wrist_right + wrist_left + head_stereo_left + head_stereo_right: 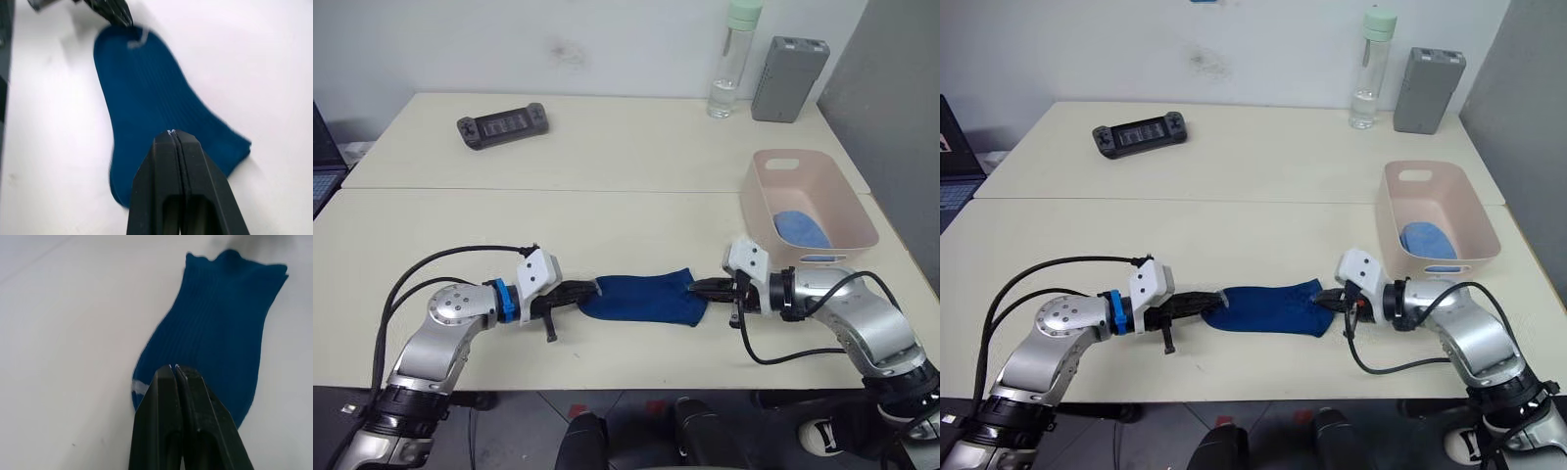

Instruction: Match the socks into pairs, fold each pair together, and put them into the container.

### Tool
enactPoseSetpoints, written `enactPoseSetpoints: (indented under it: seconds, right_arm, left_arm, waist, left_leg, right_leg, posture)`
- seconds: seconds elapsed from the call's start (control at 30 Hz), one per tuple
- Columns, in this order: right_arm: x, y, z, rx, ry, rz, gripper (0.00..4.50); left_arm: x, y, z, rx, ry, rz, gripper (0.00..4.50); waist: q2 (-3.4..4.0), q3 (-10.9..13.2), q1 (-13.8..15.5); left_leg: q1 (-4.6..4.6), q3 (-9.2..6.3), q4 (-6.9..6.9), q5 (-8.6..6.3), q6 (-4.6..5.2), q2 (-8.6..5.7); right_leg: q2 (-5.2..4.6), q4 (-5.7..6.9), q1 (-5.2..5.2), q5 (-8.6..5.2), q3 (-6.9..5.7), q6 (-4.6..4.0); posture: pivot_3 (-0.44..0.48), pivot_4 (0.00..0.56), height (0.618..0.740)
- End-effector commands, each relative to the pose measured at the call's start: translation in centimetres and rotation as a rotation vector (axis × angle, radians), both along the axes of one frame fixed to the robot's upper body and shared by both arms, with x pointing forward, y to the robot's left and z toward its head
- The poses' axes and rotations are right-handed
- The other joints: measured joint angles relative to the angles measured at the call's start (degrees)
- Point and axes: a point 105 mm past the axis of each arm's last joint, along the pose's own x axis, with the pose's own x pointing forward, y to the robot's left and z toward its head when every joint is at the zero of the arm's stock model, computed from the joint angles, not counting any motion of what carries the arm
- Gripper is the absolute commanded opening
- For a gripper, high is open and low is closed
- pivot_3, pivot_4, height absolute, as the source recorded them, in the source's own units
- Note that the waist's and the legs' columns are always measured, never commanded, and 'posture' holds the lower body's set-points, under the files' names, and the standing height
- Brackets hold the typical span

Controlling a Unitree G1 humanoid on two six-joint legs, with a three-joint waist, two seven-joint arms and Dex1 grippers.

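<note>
A dark blue sock (pixel 644 298) lay flat on the pale counter (pixel 607 211), near the front edge, stretched out between the two arms. The left tool (pixel 591 291) was at one end of the sock, and its two black fingers (pixel 168 401) were pressed tight together on the cloth there. The right tool (pixel 697 288) was at the other end, and its fingers (pixel 172 161) were pressed together on that end too. The pink container (pixel 847 211) sat on the counter by the right arm, close to the sock but not touching it. A light blue sock bundle (pixel 800 228) lay inside it. Farther back on the counter were a black game controller (pixel 503 124), a clear water bottle (pixel 731 61) and a grey box (pixel 789 65), all well apart from the sock.
</note>
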Motion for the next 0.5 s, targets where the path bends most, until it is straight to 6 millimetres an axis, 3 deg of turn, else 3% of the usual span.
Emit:
enactPoseSetpoints:
  seconds: [0.03,0.33,0.5]
  right_arm:
    - [0.8,-1.9,-0.2,-0.025,0.0,-0.109,1.23]
    - [1.1,-2.1,-3.4,-0.079,0.091,-0.231,4.44]
    - [0.1,-0.8,-4.4,-0.062,0.189,-0.209,4.48]
  left_arm:
    - [-0.6,0.2,2.0,-0.008,-0.051,-0.012,0.0]
    - [-2.6,-1.4,3.3,0.001,-0.072,-0.116,0.0]
    - [-3.3,-2.4,3.9,0.01,-0.051,-0.173,0.0]
  waist:
    - [0.0,0.0,0.0]
    - [0.0,0.0,-0.17]
    - [0.0,0.0,-0.36]
  left_leg:
    - [-0.01,0.0,0.0,0.0,0.0,0.0]
    - [0.01,0.02,-0.01,0.0,0.0,0.01]
    - [0.04,0.02,0.0,0.0,0.0,0.0]
  right_leg:
    - [0.0,-0.02,0.0,0.0,0.0,0.0]
    - [0.0,-0.01,-0.02,0.0,0.01,0.0]
    - [0.0,-0.01,0.01,-0.01,0.01,0.0]
  posture:
    - [0.0,0.15,0.74]
    - [0.0,0.15,0.74]
    - [0.0,0.15,0.74]
